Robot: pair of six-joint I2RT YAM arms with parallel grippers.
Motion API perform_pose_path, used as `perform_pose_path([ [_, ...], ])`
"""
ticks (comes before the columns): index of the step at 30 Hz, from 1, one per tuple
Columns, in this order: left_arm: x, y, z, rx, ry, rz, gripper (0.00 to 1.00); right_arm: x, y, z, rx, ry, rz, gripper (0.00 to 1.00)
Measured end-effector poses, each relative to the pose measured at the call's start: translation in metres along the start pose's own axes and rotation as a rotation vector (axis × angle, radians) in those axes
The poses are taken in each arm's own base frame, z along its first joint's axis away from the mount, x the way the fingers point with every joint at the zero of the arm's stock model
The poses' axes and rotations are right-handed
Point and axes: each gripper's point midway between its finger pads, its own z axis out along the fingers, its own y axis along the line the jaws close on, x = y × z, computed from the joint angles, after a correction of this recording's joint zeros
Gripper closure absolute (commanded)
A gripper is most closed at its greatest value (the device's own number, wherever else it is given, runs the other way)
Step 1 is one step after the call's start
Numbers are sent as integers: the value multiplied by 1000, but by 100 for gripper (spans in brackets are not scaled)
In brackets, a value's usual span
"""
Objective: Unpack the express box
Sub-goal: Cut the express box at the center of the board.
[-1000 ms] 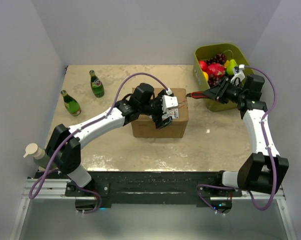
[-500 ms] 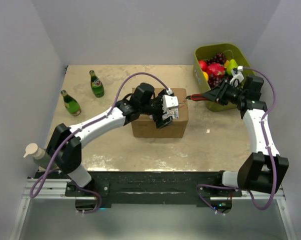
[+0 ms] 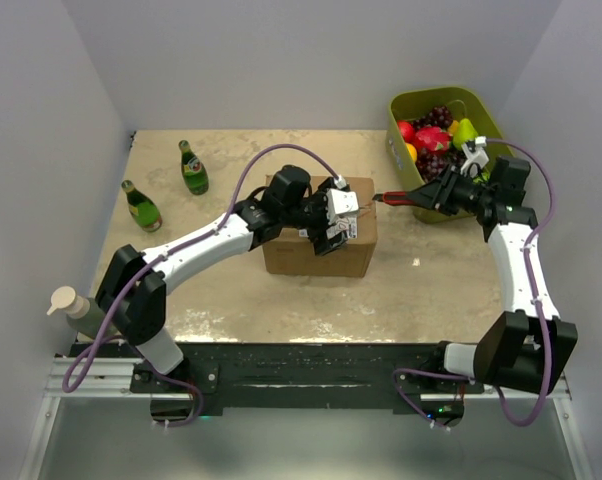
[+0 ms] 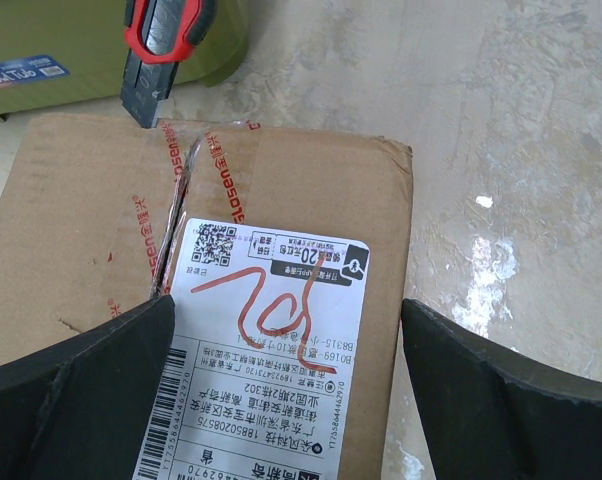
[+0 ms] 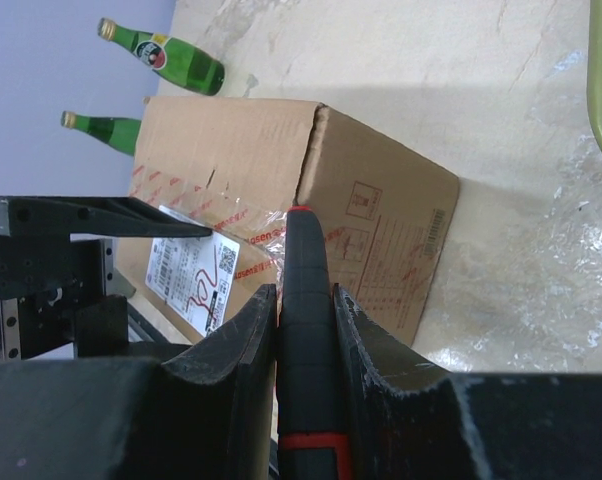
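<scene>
The express box, a brown carton with a white shipping label and red-printed tape, sits mid-table. My left gripper is open, its fingers spread over the label on the box top. My right gripper is shut on a black and red utility knife. The knife's tip is at the box's right top edge, at the taped seam, and it shows in the left wrist view.
An olive-green tub with fruit stands at the back right, just behind my right gripper. Two green glass bottles stand at the back left. A beige pump bottle stands at the left front edge.
My right gripper has barely moved with the knife, keeping its tip at the box's right top edge. The left arm has held still on the box.
</scene>
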Motion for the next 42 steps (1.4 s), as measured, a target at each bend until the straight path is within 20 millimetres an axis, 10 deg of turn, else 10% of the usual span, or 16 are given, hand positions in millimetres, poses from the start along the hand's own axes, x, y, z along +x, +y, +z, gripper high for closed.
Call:
perform_pose_path([
  [10, 0, 1, 1, -16, -2, -32, 9, 20, 0, -6, -15, 0, 54, 100],
  [22, -4, 9, 10, -61, -44, -105, 15, 91, 14, -9, -90, 207, 263, 100],
  [42, -4, 7, 14, -72, -49, -73, 15, 72, 31, -42, -42, 275, 150, 100],
])
